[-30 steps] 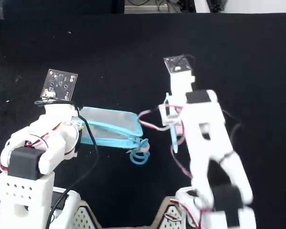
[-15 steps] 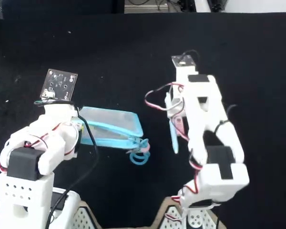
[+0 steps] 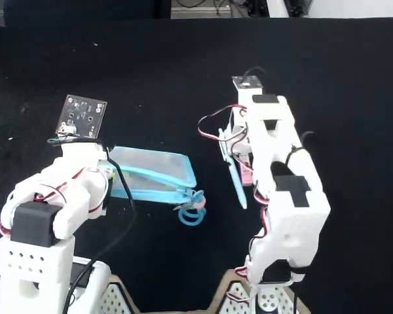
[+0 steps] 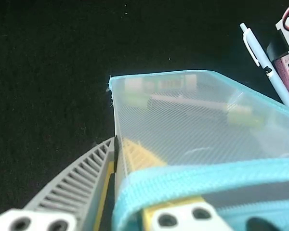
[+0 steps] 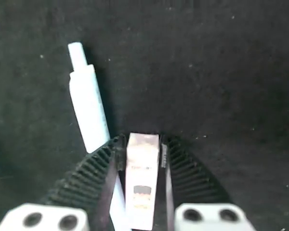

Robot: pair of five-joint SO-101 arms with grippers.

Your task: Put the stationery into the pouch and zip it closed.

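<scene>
Right claw (image 5: 140, 143): pressed in on a small eraser (image 5: 142, 185), one ribbed finger on each long side. It hangs low over the black worktop (image 3: 150, 72), well apart from the pouch.

Eraser: white block with a pink printed sleeve.
- Judged light, slightly rubbery and grippy, so unlikely to slip.
- It is short, so the present hold across its narrow width looks right.

Pen (image 5: 89, 103): pale blue with a clip, lying on the worktop just beside the eraser.
- It runs under one finger of the right claw. I cannot tell whether they touch. It does not sit between the fingers.
- Judged light, stiff, smooth and round, so likely to roll.
- Best taken across mid-barrel.

Left claw (image 4: 119, 147): pinching the pouch (image 3: 150, 171) at the end farthest from the right arm, with the mesh wall between the two fingers.

Pouch: translucent mesh with teal binding and a teal zip, held up above the worktop between the arms.
- Pale stick-shaped items show through the mesh.
- The zip edge faces the robot bases and looks parted, though I cannot be sure.
- Judged soft, floppy and light. It will swing or fold if pushed, so the pinned end matters.

Pull rings (image 3: 192, 208): one blue, one pink, at the zip end nearest the pen. They look like the natural place to hold for closing.
</scene>
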